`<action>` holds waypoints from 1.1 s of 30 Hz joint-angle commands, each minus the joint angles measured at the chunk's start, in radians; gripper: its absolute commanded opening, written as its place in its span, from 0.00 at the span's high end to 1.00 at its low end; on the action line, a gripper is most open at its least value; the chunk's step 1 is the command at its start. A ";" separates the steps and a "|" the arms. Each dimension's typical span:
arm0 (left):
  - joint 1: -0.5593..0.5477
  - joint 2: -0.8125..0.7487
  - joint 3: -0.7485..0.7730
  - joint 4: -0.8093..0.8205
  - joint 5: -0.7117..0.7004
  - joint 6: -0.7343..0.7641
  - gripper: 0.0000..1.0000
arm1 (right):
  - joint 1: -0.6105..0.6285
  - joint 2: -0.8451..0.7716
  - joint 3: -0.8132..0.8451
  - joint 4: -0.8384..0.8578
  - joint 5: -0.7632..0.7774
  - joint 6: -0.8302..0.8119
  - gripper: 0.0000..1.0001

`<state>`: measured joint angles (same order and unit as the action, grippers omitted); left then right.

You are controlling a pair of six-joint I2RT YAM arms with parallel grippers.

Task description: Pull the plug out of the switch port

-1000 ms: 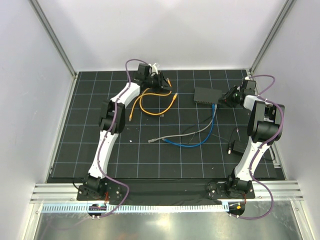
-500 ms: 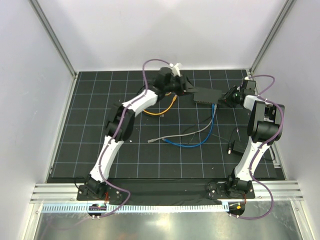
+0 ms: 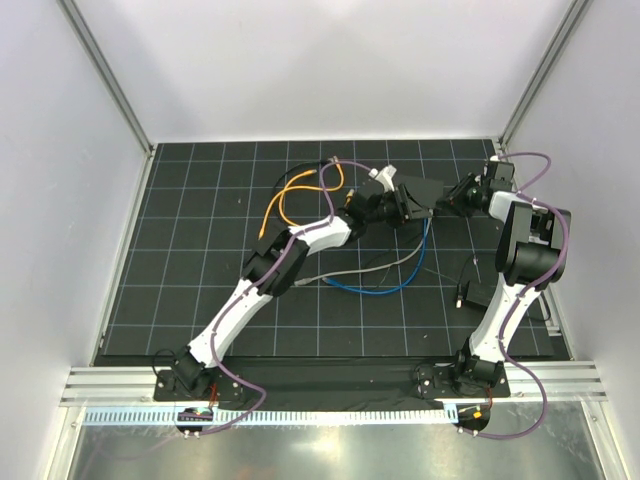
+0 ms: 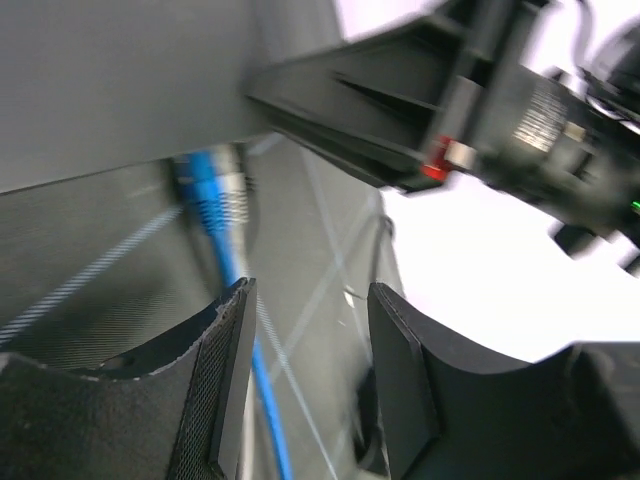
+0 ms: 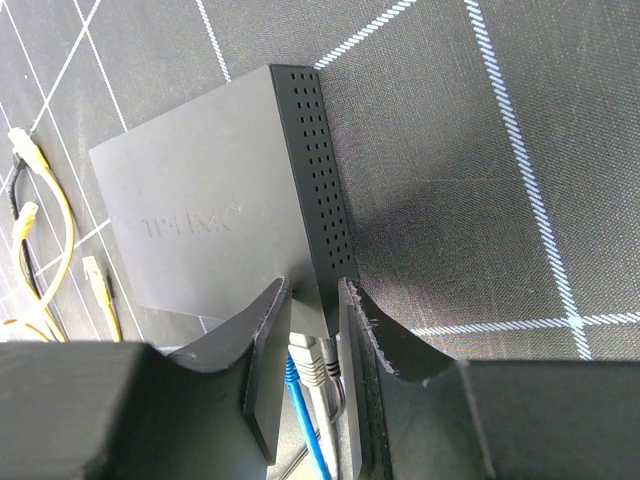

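Note:
The switch (image 3: 430, 187) is a flat black box at the back right of the mat. My right gripper (image 3: 459, 195) holds its right end. In the right wrist view the switch (image 5: 210, 220) fills the middle, and my right gripper (image 5: 312, 292) is shut on its near corner, where a blue plug (image 5: 293, 365) and a grey plug (image 5: 314, 360) sit in ports. My left gripper (image 3: 404, 208) is at the switch's front edge. The blurred left wrist view shows my left gripper (image 4: 310, 300) open and empty, with the blue plug (image 4: 205, 190) in its port just beyond the left finger.
The blue cable (image 3: 410, 268) and grey cable (image 3: 372, 267) trail from the switch toward mid-mat. Yellow cables (image 3: 290, 200) and a black one lie back left of the switch. A small black block (image 3: 478, 293) sits by the right arm. White walls enclose the mat.
My left arm swung right from the yellow cables to the switch's front edge, its jaws now wider. The yellow cables lie where they were. The right arm has not moved.

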<state>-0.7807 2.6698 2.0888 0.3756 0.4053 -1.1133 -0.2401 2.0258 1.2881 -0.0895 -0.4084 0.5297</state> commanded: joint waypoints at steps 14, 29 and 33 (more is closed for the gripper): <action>-0.046 0.058 0.102 -0.073 -0.353 -0.069 0.51 | -0.011 -0.022 -0.016 0.022 -0.049 0.007 0.68; -0.064 0.101 0.161 -0.149 -0.396 -0.145 0.59 | -0.011 -0.027 -0.026 0.031 -0.061 0.012 0.69; -0.068 0.142 0.243 -0.211 -0.396 -0.167 0.62 | -0.013 -0.024 -0.027 0.033 -0.061 0.013 0.69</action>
<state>-0.8349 2.7930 2.2684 0.2310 0.0425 -1.2655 -0.2516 2.0258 1.2713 -0.0704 -0.4511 0.5308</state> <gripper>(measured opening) 0.392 0.311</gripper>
